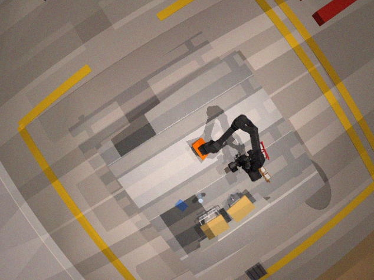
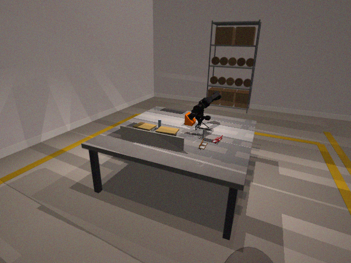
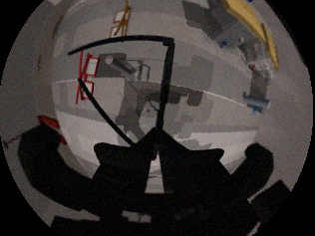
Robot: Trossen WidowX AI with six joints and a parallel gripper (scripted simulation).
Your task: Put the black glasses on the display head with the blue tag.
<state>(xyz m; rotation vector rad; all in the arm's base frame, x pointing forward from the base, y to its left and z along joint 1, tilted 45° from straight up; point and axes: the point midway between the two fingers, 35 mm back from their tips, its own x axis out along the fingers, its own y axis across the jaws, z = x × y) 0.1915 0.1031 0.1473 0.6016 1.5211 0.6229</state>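
Note:
My gripper [image 3: 157,129] [image 2: 199,123] is shut on the black glasses [image 3: 167,83]. In the wrist view they stick out beyond the fingertips, one long side running up and bending left, another thin bar reaching out to the left. They hang above the table [image 2: 164,160]. In the top view the arm hides most of them. Grey and clear shapes stand beside two yellow panels [image 1: 241,208] [image 1: 214,227]; which of them are the display heads, and where the blue tag is, I cannot tell.
Red glasses [image 1: 264,150] [image 2: 217,139] and brown glasses [image 1: 265,174] [image 2: 202,144] lie on the table. A grey post [image 3: 121,65] stands near them. A pale blue cylinder [image 1: 200,200] [image 2: 159,123] [image 3: 258,102], a blue piece [image 1: 180,205], an orange block [image 1: 197,144] and a low wall [image 2: 152,139] are around.

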